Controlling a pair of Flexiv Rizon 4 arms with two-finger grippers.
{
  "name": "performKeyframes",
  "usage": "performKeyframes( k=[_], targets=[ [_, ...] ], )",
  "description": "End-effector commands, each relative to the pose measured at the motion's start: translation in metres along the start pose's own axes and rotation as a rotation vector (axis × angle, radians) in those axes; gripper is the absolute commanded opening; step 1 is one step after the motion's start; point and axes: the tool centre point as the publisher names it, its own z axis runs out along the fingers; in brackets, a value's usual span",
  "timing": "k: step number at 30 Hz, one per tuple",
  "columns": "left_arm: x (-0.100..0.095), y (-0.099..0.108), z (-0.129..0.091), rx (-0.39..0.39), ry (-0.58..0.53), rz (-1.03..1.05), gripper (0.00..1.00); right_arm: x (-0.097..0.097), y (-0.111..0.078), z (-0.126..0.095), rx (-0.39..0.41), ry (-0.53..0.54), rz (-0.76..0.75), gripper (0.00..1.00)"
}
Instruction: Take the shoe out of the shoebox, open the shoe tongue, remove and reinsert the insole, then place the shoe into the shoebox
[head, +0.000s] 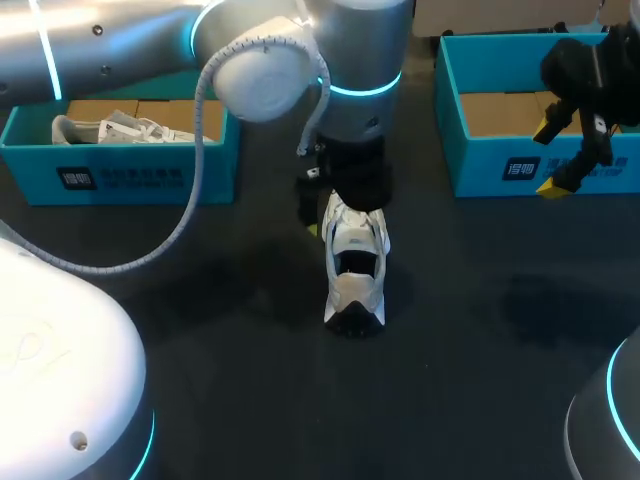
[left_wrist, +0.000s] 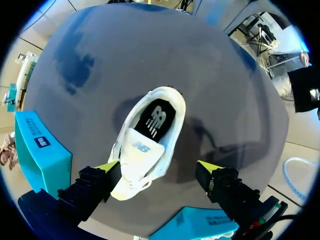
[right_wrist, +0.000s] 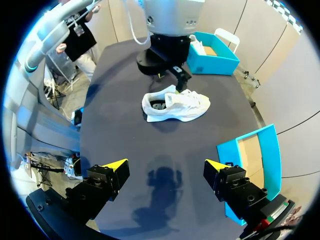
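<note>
Shoe (head: 355, 265) out on table (head: 500, 380), insole (left_wrist: 156, 119) seen inside; tongue (left_wrist: 142, 149), insole, reboxing prob. all left. Left gripper (left_wrist: 159, 169) wide over toe (left_wrist: 131, 186), right gripper (right_wrist: 165, 167) wide, empty

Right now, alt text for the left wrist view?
A white shoe stands on the dark table, its toe end between the open yellow-tipped fingers of the left gripper, black insole visible inside. A teal shoebox sits beside the gripper.

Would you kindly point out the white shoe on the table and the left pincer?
white shoe (head: 356, 238), head view, on its tongue.
left pincer (left_wrist: 159, 168), left wrist view, midway between its yellow tips.
</note>
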Motion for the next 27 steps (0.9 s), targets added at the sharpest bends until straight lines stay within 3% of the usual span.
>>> performKeyframes(
  k=[1, 8, 10, 15, 27],
  targets=[
    [0.005, 0.0, -0.001, -0.003, -0.007, 0.0, 1.0, -0.001, 0.001, 0.001, 0.003, 0.002, 0.001, 1.0],
    [0.005, 0.0, -0.001, -0.003, -0.007, 0.0, 1.0, -0.001, 0.001, 0.001, 0.003, 0.002, 0.001, 1.0],
    [0.008, 0.001, -0.007, 0.079, -0.008, -0.062, 1.0, -0.001, 0.001, 0.001, 0.003, 0.002, 0.001, 1.0],
    [0.012, -0.002, -0.015, 0.116, -0.023, -0.322, 1.0, -0.001, 0.001, 0.001, 0.003, 0.002, 0.001, 1.0],
    [0.03, -0.019, -0.014, 0.047, -0.047, -0.694, 1.0, -0.001, 0.001, 0.001, 0.003, 0.002, 0.001, 1.0]
  ],
)
